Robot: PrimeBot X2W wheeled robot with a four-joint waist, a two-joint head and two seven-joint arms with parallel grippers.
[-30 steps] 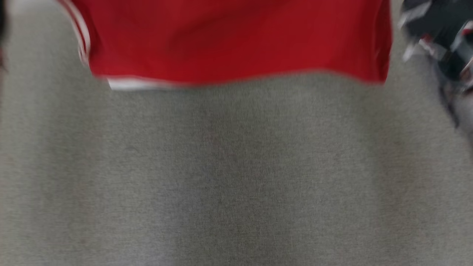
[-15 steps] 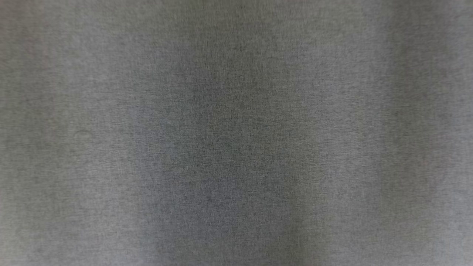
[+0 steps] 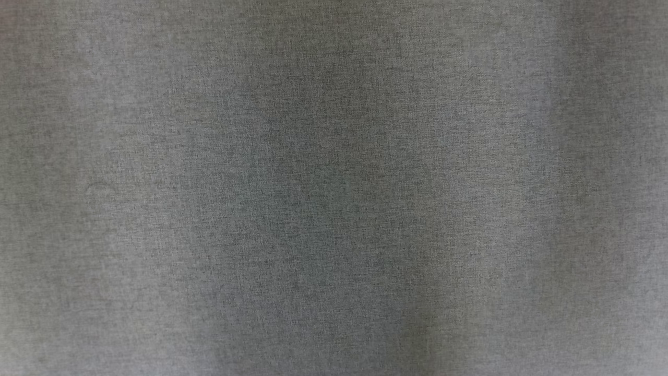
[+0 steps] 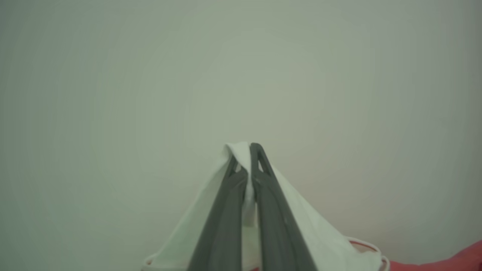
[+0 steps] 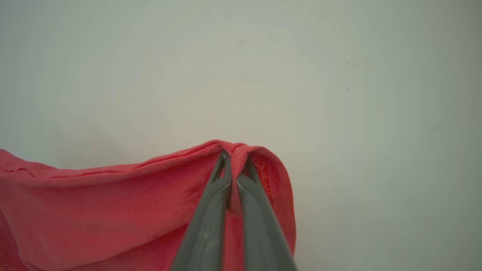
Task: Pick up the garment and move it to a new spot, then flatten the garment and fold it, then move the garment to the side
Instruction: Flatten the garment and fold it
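The left hand [image 4: 246,156] is pinching the white trim of the soft red fabric garment [image 5: 113,203], and the right hand [image 5: 235,160] is clenching its folded red edge, so it is hanging between them. Light, limp cloth, probably handling best by its corners

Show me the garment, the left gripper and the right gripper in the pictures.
garment [image 5: 113,203]: right wrist view, on its red body.
left gripper [image 4: 246,158]: left wrist view, between the fingertips, shut on the garment's white part.
right gripper [image 5: 236,156]: right wrist view, between the fingertips, shut on the garment's red edge.
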